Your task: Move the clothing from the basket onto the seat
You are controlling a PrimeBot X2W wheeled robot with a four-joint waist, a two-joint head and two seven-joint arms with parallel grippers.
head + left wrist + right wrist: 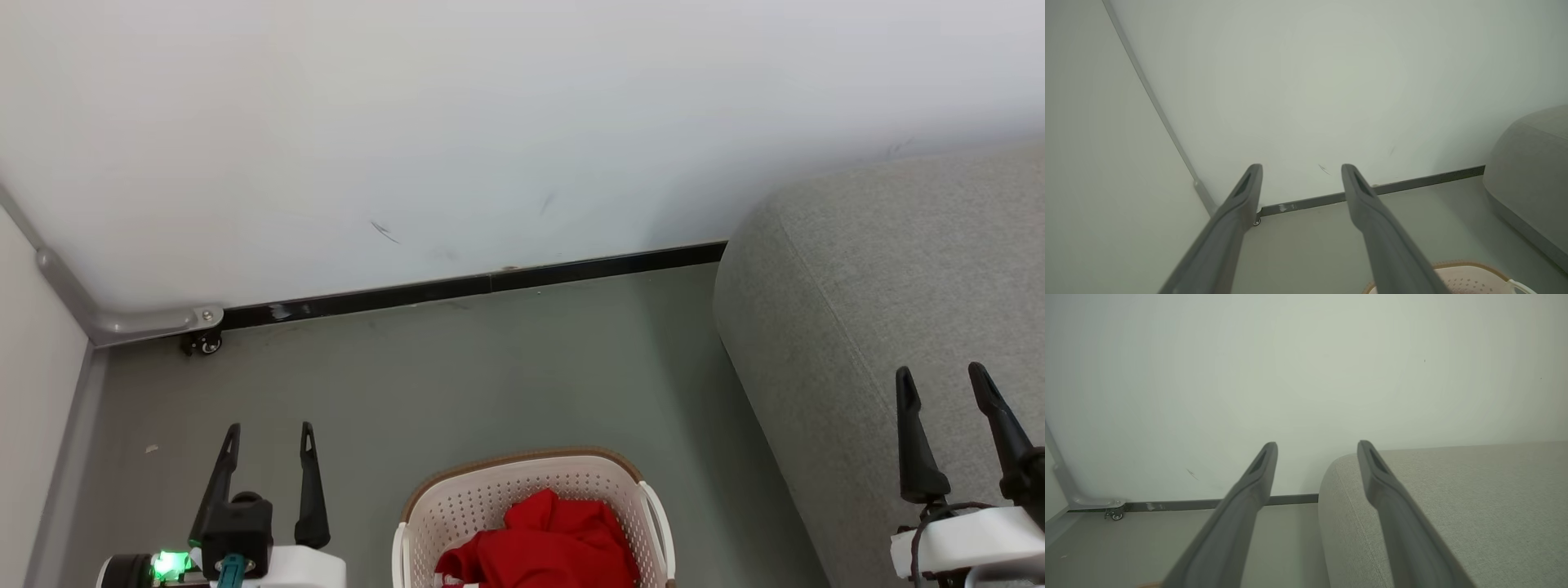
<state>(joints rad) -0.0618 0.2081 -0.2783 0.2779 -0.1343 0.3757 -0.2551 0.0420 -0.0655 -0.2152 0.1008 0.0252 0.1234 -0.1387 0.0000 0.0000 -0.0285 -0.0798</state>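
2 grippers hang spread and empty: left gripper (271, 426) lower left, right gripper (939, 369) lower right. The clothing (543, 539) lies bunched in the basket (522, 459) at bottom centre, the seat (882, 269) right. A shallow pinch might drop fabric onto the grey floor (490, 359) beneath the white wall (490, 122).

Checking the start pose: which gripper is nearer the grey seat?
Right. The right gripper hangs open at the edge of the seat; the left gripper is beyond the basket from it, over the floor.

Prob. living rm: seat (882, 286), basket (490, 496)
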